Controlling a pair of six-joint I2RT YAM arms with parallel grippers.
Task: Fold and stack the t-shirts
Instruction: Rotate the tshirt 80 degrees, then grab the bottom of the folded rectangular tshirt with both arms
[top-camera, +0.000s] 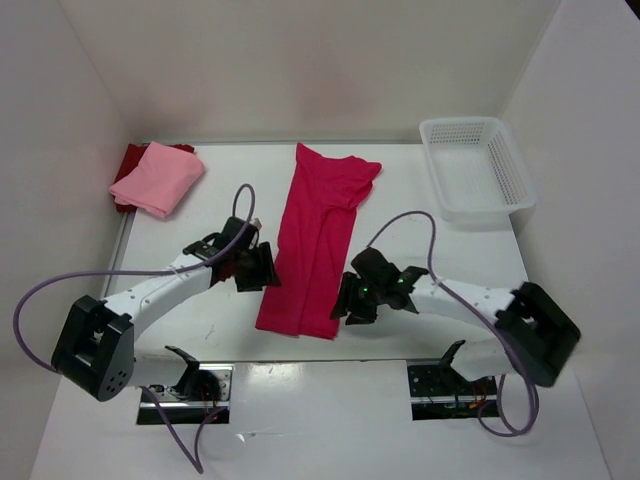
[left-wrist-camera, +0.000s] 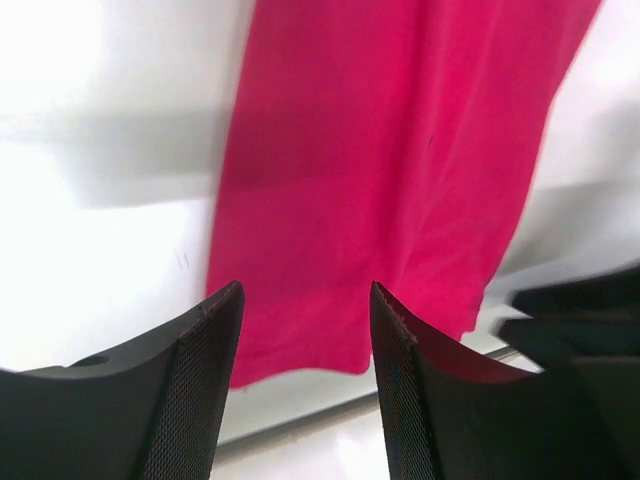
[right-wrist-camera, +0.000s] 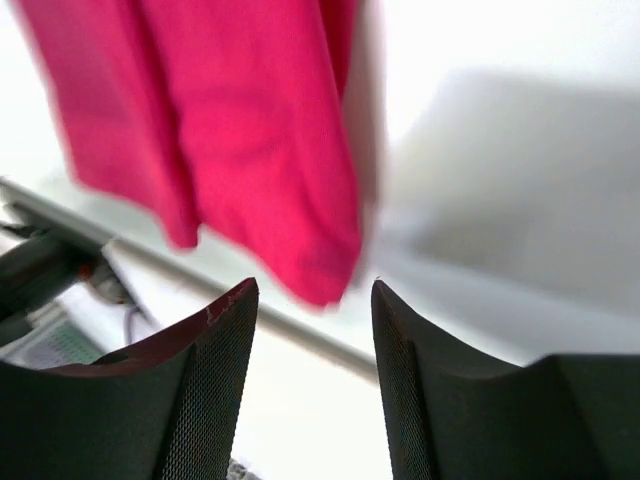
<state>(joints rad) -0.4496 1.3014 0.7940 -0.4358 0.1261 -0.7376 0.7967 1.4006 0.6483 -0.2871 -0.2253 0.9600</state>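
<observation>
Magenta shirt (top-camera: 318, 240) lies centre as a long strip, long axis running near to far. Left gripper (top-camera: 264, 268) sits just beside its near-left edge, right gripper (top-camera: 347, 299) at its near-right edge. Both spread, empty, the right one nearer the front edge.

table (top-camera: 220, 320) | magenta t-shirt (top-camera: 315, 240) laid mid-table (folded lengthwise) | dark red t-shirt (top-camera: 133, 155) set far-left | white mesh basket (top-camera: 480, 207) set far-right
</observation>
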